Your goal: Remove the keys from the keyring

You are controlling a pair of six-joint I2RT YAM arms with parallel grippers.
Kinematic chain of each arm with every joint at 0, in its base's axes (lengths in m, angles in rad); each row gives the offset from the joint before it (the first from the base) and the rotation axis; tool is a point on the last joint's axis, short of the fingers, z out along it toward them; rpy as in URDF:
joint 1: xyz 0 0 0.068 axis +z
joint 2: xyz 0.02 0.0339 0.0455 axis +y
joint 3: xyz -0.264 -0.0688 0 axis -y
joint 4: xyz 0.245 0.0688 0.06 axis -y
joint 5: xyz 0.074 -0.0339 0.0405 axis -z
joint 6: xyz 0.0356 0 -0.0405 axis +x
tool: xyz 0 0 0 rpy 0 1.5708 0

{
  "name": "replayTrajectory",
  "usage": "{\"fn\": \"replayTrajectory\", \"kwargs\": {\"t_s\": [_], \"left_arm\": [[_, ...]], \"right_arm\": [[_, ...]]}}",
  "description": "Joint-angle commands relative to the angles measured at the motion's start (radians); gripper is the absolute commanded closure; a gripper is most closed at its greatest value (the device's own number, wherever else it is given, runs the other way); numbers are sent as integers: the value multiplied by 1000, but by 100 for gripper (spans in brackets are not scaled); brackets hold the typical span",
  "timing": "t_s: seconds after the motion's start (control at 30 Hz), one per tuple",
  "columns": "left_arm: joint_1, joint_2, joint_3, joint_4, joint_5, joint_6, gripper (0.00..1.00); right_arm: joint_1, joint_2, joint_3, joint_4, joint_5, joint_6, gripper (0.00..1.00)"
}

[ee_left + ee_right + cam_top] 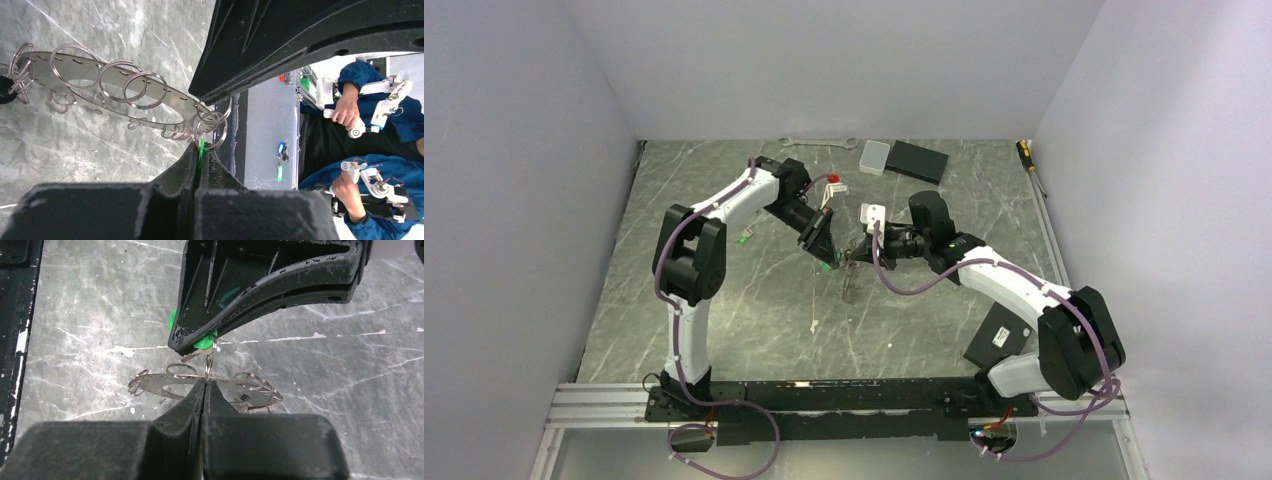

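The keyring (165,384) is a flat oval metal plate hung with several split rings, held above the table between both grippers; it also shows in the left wrist view (75,82) and the top view (850,280). My left gripper (201,150) is shut on a green-headed key (202,146), seen as well in the right wrist view (202,343). My right gripper (205,382) is shut on the split ring (208,365) that hangs from that key, at the plate's edge. The grippers meet tip to tip in the top view, left (825,257) and right (855,252). A small dark piece (243,397) hangs under the plate.
A silver wrench (819,142), a white box (875,157) and a black box (916,161) lie at the back. A screwdriver (1029,160) lies at the back right. A red-and-white item (835,184) is behind the left gripper. A small green spot (744,238) shows beside the left arm.
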Motion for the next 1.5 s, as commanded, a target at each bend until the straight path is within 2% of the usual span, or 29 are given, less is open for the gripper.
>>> {"fn": "replayTrajectory", "kwargs": {"t_s": [0.0,0.43,1.47], "left_arm": [[-1,19,9,51,-13,-19,100],[3,7,30,42,-30,-10,100],[-12,-74,107,-62,1,30,100]], "right_arm": [[3,-36,37,-19,-105,1,100],[6,-41,38,-114,-125,-92,100],[39,-31,-3,-157,72,-257,100]]}}
